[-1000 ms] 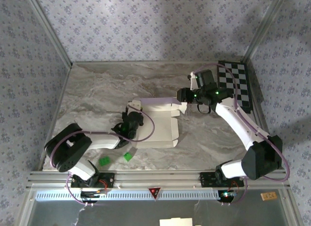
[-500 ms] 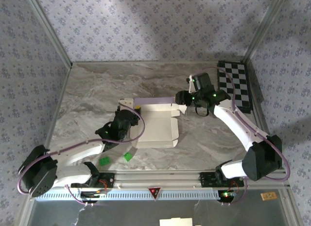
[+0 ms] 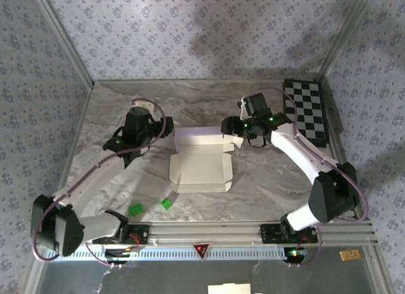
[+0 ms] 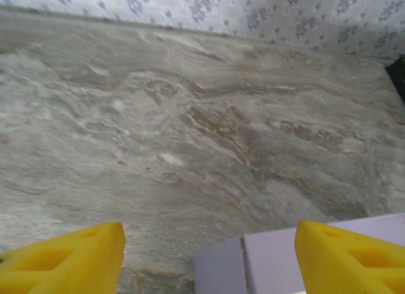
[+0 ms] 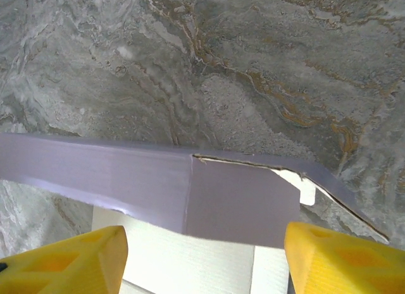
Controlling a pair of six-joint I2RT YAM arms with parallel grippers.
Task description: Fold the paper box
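Observation:
The paper box (image 3: 201, 162) lies open in the middle of the marble table, white inside, with its lilac back wall (image 3: 199, 131) folded up. My left gripper (image 3: 155, 136) hovers just left of the box's back-left corner, jaws open. In the left wrist view that lilac corner (image 4: 304, 256) shows low between the yellow fingers (image 4: 76, 259) of the left gripper (image 4: 209, 238). My right gripper (image 3: 229, 126) is open at the box's back-right corner. Its wrist view looks down on the lilac wall and side flap (image 5: 240, 205), which lie between the spread jaws of the gripper (image 5: 205, 234) without being pinched.
A black-and-white checkerboard (image 3: 307, 110) lies at the back right, by the right arm. Two small green bits (image 3: 166, 203) (image 3: 135, 210) sit near the front edge, left of centre. Patterned walls close in the table on three sides.
The left arm has moved up and back a little from the box's back-left corner and opened its jaws. The right gripper has shifted a little left along the back wall and opened wider.

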